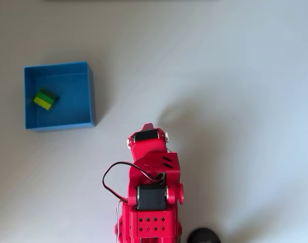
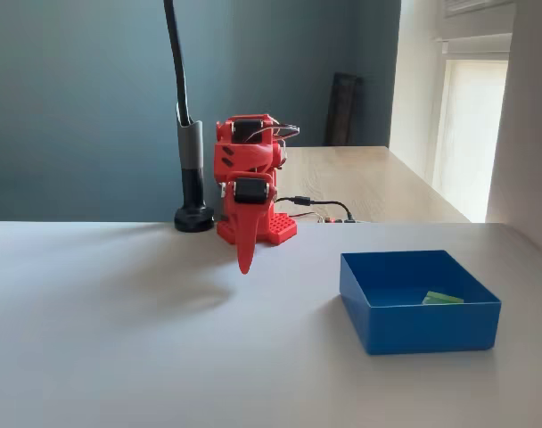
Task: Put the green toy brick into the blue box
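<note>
The green toy brick (image 1: pixel 45 98) lies tilted inside the blue box (image 1: pixel 91 91), near its left wall in the overhead view; in the fixed view the box's near wall hides most of it. The red arm (image 2: pixel 246 178) is folded at its base, well apart from the box, its gripper (image 2: pixel 244 260) pointing down with jaws together, empty. A black lamp stand (image 2: pixel 192 183) rises just beside the arm

No readable text, labels, brand marks or numbers in either view. Red arm (image 1: pixel 151 192), blue box (image 1: pixel 90 96) and green toy brick (image 1: pixel 45 99) carry no print, and the black round base (image 1: pixel 204 236) at the near edge is too blurred to read.
</note>
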